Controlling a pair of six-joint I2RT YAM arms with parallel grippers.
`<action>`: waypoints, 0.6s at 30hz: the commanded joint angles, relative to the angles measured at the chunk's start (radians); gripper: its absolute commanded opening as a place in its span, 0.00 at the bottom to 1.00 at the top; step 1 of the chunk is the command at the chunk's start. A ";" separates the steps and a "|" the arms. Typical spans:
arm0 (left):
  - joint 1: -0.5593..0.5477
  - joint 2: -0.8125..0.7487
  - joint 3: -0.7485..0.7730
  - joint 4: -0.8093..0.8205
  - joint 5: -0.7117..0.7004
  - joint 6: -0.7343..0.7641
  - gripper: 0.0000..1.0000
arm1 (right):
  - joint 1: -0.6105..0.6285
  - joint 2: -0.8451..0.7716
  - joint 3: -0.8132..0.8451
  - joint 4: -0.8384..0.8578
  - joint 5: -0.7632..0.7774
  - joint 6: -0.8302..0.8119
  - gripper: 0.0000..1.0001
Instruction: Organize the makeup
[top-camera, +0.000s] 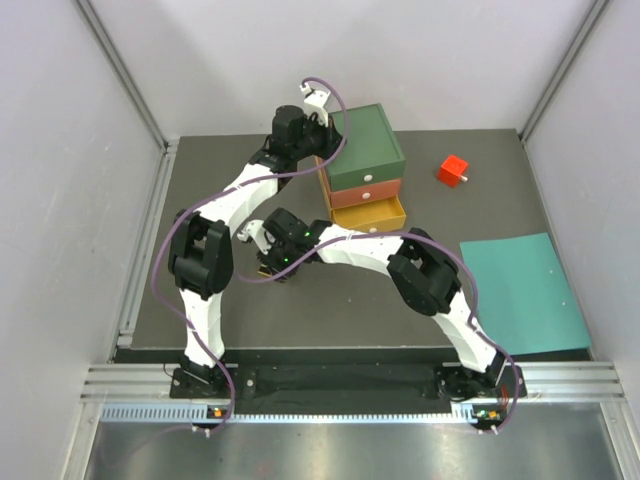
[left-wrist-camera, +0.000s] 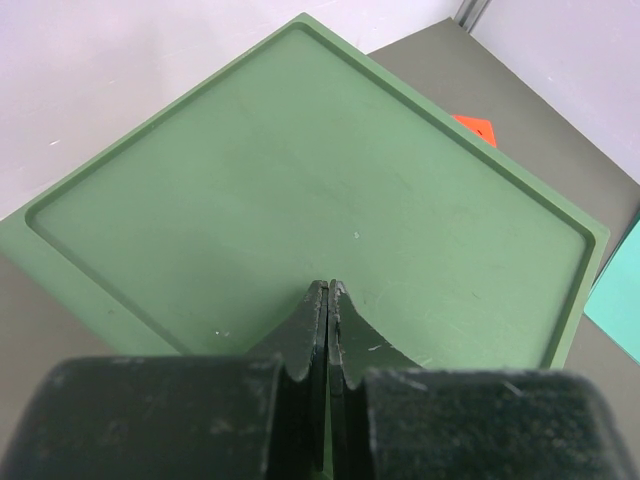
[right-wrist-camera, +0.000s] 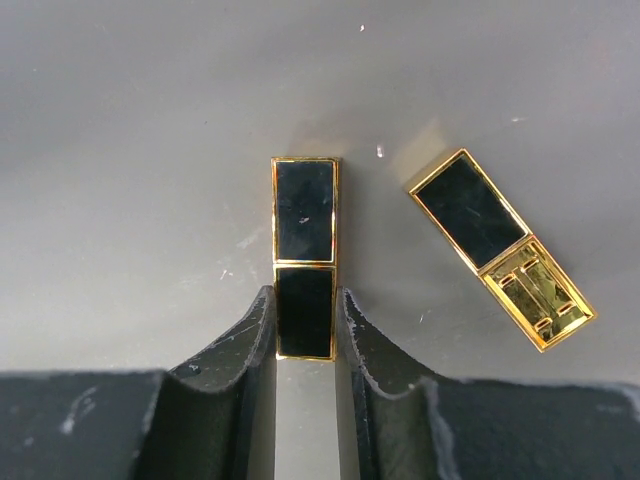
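Left wrist view: the left tool (left-wrist-camera: 328, 300), clenched on nothing, hovers over the green top of the drawer box (left-wrist-camera: 300, 170) by the bench's far edge, likely parked out of the way. Only the right wrist view clearly reveals the makeup: the right tool (right-wrist-camera: 305, 297) pinches one gold-black case (right-wrist-camera: 304, 205) across its narrow width, probably for lifting, flat near the middle of the bench (right-wrist-camera: 120, 150); a second case (right-wrist-camera: 500, 245) lies askew just beside. Overhead, the arm hides all but a gold edge

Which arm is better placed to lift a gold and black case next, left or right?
Right. The right gripper has a finger against each side of one case on the table. The left gripper is shut above the green box, with no makeup in its view.
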 joint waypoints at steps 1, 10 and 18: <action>0.018 0.089 -0.091 -0.379 -0.053 0.024 0.00 | -0.004 -0.005 -0.014 -0.070 0.018 -0.038 0.00; 0.018 0.104 -0.078 -0.376 -0.053 0.023 0.00 | -0.040 -0.200 -0.284 -0.085 0.055 -0.079 0.00; 0.018 0.124 -0.058 -0.381 -0.048 0.021 0.00 | -0.086 -0.420 -0.507 -0.079 0.092 -0.058 0.00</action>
